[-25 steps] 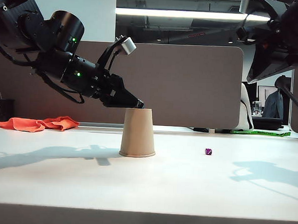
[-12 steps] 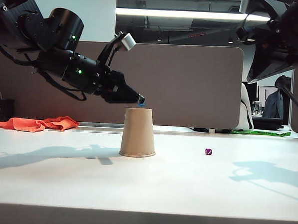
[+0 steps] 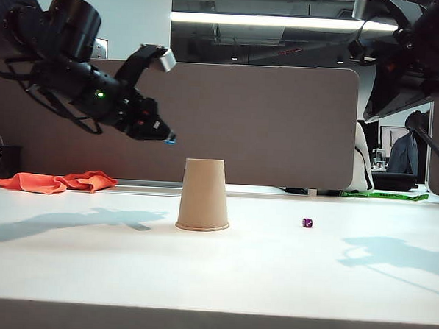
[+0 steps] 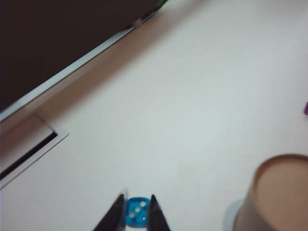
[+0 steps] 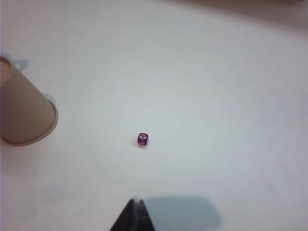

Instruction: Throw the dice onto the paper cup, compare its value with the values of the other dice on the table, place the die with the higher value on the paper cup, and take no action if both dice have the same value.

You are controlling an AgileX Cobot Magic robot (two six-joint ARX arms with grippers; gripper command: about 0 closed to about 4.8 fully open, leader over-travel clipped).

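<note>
Above the counter [image 3: 258,277], up and to the left of the cup [image 3: 203,195], the left gripper [image 3: 169,139] holds the blue die [image 4: 137,211] between its two thin dark fingers [image 4: 114,216], which press on two sides of it. A second ago this gripper was right at the top of the cup; now it has pulled back to the left and gone higher, and there is a clear gap of air between it and the cup. The cup and the purple die [image 3: 307,223] have not moved. The cup is plain tan-brown paper, smooth, with sloping sides, and it stands upside down with its wide rim on the counter and its flat base on top. The blue die is a tiny bright cube with pale dots; its edges look a bit blurry in the left wrist view. The purple die is a tiny dark cube with white dots, and it sits on the counter well to the right of the cup. The counter is white, flat and smooth. The right gripper [image 5: 137,217] hangs high over the right side of the counter, above the purple die, and its dark fingers are closed together to a point with nothing in them.
</note>
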